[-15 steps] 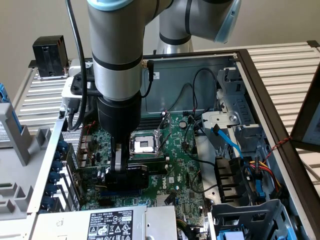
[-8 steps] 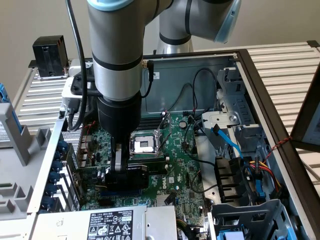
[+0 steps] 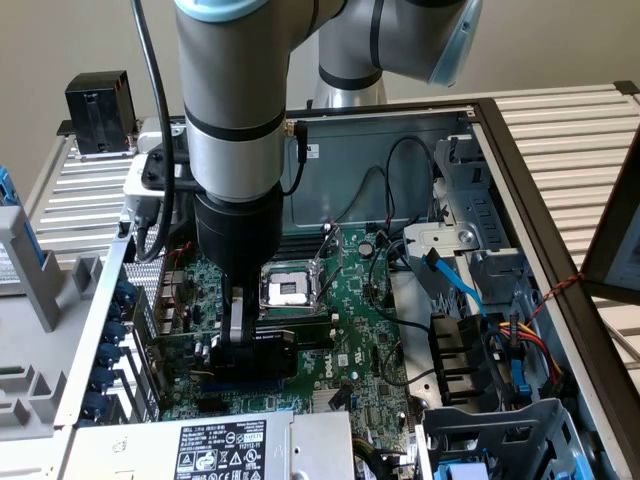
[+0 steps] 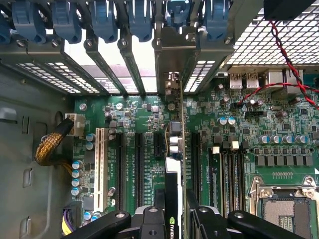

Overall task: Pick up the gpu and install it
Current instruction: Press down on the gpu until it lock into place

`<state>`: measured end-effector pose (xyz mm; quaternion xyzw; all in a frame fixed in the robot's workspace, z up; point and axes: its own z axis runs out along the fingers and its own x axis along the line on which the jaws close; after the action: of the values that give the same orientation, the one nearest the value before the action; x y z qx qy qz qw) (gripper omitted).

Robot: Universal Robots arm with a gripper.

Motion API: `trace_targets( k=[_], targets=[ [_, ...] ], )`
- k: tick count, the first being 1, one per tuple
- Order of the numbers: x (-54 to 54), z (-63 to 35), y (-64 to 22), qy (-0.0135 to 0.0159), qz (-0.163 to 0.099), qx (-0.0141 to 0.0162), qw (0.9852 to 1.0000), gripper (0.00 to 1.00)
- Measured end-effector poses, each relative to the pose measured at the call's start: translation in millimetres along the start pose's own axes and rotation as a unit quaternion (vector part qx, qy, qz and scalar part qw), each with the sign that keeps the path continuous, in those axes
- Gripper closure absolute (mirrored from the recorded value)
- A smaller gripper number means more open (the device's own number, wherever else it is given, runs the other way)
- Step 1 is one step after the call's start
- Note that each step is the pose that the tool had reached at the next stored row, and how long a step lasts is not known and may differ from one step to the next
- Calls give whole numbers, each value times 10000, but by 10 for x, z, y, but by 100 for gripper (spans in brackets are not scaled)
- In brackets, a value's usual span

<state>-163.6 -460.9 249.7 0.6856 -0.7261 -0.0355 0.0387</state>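
1. gpu [image 4: 180,149]: thin green card, seen edge-on in the wrist view, standing upright over the motherboard [image 4: 139,114] among the expansion slots; its metal end bracket [image 4: 172,82] meets the rear slot openings of the case. in the exterior view the card [image 3: 185,343] lies low beside the gripper, towards that view's left.
2. gripper [image 4: 174,211]: partly closed, its dark fingers [image 4: 158,196] pressed on either side of the card's upper edge; it grips the gpu. in the exterior view the gripper [image 3: 248,345] sits just over the board, beside the cpu socket [image 3: 290,288].
3. arm [image 3: 235,110]: grey column reaching straight down into the open computer case [image 3: 480,110], wrist vertical, cable running along it.
4. neighbours: white slot [image 4: 99,167] and dark slots flank the card closely; memory slots [image 4: 227,174] lie on its other side, near the socket.
5. margins: blue retention clips [image 4: 102,20] line the case's rear edge above the bracket; drive cage [image 3: 495,430] and bundled cables [image 3: 500,340] stand well apart at the exterior view's right; power supply [image 3: 215,450] borders the near edge.
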Motion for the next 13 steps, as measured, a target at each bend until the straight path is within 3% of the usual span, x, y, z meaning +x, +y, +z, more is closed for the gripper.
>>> trace_targets(
  k=[13],
  targets=[
    [0,0,0,0,0,0,10000,74]
  ],
)
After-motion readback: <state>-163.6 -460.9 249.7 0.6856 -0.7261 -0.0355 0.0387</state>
